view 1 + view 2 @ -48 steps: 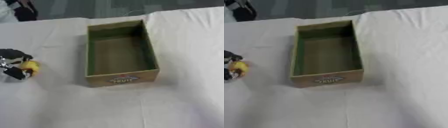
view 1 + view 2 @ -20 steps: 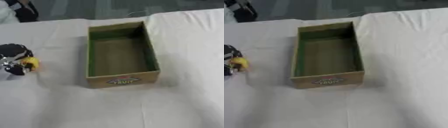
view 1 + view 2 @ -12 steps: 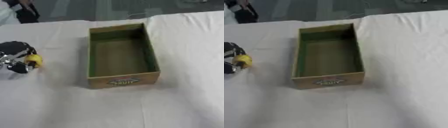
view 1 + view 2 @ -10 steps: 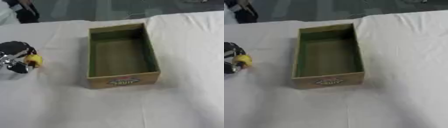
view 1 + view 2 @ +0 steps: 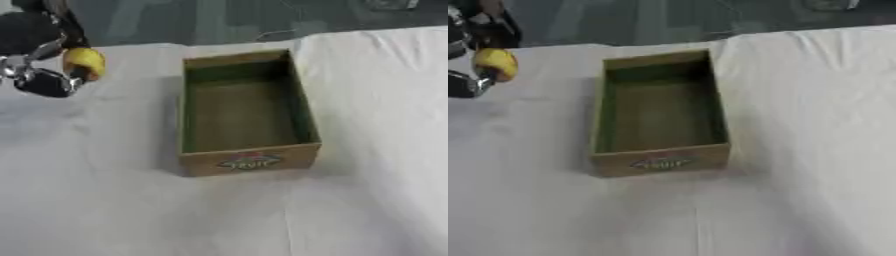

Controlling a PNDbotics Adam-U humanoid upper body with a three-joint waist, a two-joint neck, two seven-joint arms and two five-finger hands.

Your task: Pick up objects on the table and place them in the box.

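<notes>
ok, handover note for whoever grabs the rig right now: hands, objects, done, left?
Left robot hand: curled round a yellow object, held above the white table, left of the box.
Right robot hand: not in view.
Box: open, upright, mid-table, looks empty inside.
Done: yellow object is picked up.
Left: carry it right over the box and release. No other loose objects visible on the cloth.

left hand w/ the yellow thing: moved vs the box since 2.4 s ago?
Yes. The left hand, curled round the yellow object, has risen and gone farther back: it was level with the box's near end, now level with its far end.
</notes>
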